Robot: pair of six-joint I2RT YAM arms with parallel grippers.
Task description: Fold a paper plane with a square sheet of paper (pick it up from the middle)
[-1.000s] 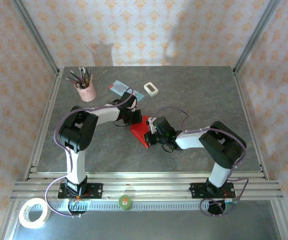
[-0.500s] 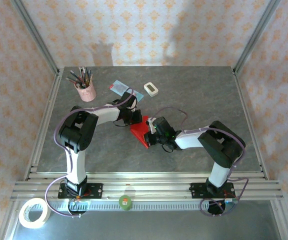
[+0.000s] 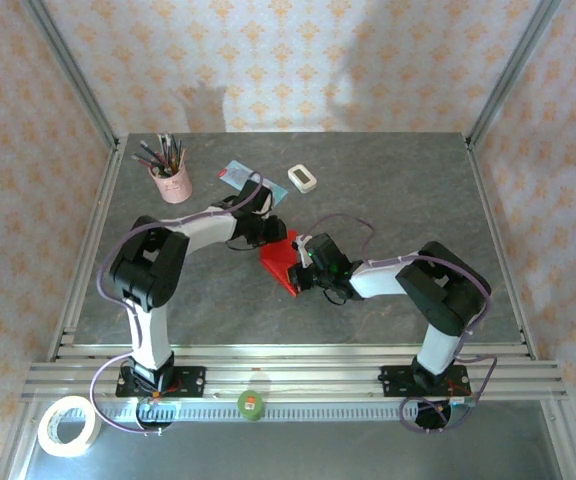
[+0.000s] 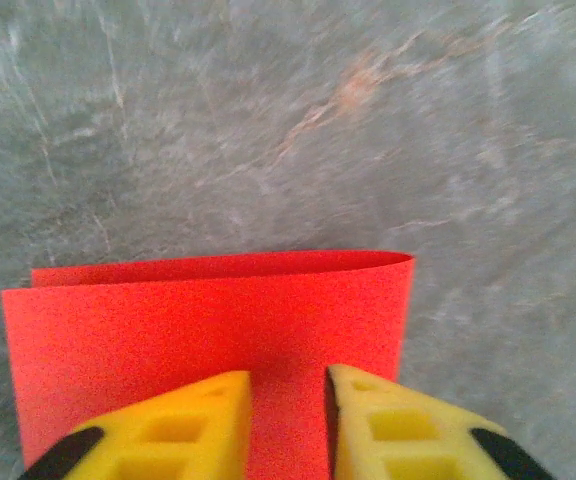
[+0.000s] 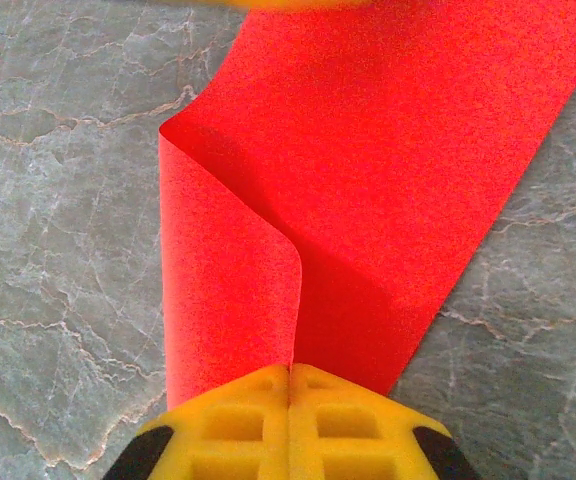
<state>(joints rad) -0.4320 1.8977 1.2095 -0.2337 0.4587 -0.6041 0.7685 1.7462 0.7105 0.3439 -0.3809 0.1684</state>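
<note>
The square sheet of paper (image 3: 280, 264) is bright red and lies folded over at the table's middle. In the left wrist view it (image 4: 208, 310) is a flat doubled band with a rounded fold down its right side. My left gripper (image 4: 288, 375) hovers over its near part, open, with a narrow gap and red paper showing between the fingers. My right gripper (image 5: 290, 368) is shut on a raised flap of the sheet (image 5: 368, 150), which curls up into the closed jaws. In the top view the left gripper (image 3: 273, 232) and right gripper (image 3: 303, 268) meet at the sheet. The paper plane is still this part-folded sheet.
A pink cup of pens (image 3: 171, 181) stands at the back left. A light blue card (image 3: 236, 175) and a small white block (image 3: 303, 178) lie behind the arms. A tape roll (image 3: 68, 425) and a green disc (image 3: 251, 403) sit below the table's front rail (image 3: 298, 375).
My left gripper's jaws have parted from nearly closed to a narrow gap, and the left arm's elbow has shifted a little. The right arm and the paper have stayed put.
</note>
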